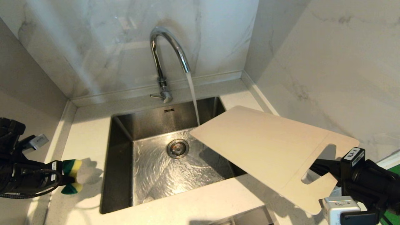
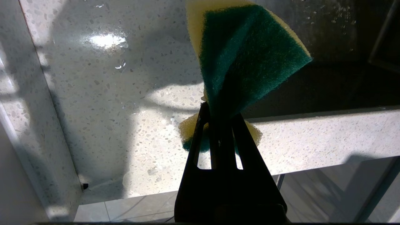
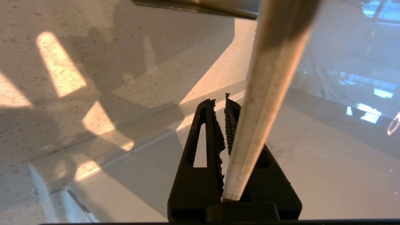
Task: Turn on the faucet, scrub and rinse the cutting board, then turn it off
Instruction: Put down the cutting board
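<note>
Water is poured from the tall chrome gooseneck faucet point(image 1: 162, 62) into the stainless steel sink point(image 1: 147, 162). The thin pale beige rectangular cutting board point(image 1: 268, 147) is held tilted over the sink's right edge by the right gripper point(image 1: 325, 170) at its handle end. A green-and-yellow sponge point(image 1: 71, 176) is clamped by the left gripper point(image 1: 61, 178) over the speckled white counter point(image 1: 87, 137) left of the sink.

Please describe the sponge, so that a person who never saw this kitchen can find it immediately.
Start at the steel sink under the running faucet, then go to the pale counter on the robot's left. There the left tool is shut on the sponge, just above the counter. It is the only soft thing here, yellow foam with a dark green scrubbing face, folded by the grip.
</note>
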Robot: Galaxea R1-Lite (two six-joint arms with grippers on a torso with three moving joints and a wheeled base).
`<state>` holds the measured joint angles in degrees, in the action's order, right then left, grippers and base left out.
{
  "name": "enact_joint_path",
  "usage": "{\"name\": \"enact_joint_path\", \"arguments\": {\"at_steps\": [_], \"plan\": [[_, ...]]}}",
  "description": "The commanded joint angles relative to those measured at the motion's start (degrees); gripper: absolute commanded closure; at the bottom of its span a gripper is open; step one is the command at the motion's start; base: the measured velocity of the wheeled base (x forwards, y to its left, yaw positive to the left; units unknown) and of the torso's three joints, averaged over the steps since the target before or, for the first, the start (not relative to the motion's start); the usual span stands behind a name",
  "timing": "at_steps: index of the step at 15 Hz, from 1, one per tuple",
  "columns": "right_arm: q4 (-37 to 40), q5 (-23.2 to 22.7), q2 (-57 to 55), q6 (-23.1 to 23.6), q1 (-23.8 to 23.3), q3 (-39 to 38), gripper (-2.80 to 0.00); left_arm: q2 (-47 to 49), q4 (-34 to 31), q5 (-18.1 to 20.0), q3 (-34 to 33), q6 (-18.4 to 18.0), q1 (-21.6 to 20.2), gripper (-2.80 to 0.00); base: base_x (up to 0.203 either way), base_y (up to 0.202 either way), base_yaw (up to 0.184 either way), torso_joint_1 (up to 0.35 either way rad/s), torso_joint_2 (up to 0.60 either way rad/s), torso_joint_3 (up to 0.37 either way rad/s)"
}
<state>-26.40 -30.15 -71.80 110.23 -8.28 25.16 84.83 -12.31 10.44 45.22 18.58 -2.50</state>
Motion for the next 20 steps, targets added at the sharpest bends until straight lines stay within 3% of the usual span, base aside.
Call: {"name": "enact_joint_path", "arguments": {"at_steps": [1, 5, 9, 17, 20], "plan": [[-0.20, 1.06, -0.72, 0.67, -2.78, -0.48, 0.00, 0.68, -0.08, 0.11, 0.30, 0.14, -0.05, 0.00, 0.000, 0.000, 0.000, 0.000, 0.00, 0.000], [-0.21, 6.19, -2.28, 0.16, -3.22, -1.38, 0.00, 1.47, -0.08, 0.11, 1.36, 0.14, -0.05, 0.00, 0.000, 0.000, 0.000, 0.000, 0.00, 0.000], [-4.15, 12.18, -4.76, -6.85, -3.58, -5.19, 0.00, 1.84, -0.08, 0.11, 1.45, 0.15, -0.05, 0.00, 0.000, 0.000, 0.000, 0.000, 0.00, 0.000], [-4.53, 12.30, -6.14, -7.49, -6.40, -4.87, 0.00, 3.92, -0.08, 0.20, 2.24, 0.23, -0.05, 0.00, 0.000, 0.000, 0.000, 0.000, 0.00, 0.000], [-4.48, 12.39, -6.77, -10.33, -6.31, -5.38, 0.00, 4.33, -0.08, 0.20, 2.32, 0.40, -0.05, 0.00, 0.000, 0.000, 0.000, 0.000, 0.00, 0.000]]}}
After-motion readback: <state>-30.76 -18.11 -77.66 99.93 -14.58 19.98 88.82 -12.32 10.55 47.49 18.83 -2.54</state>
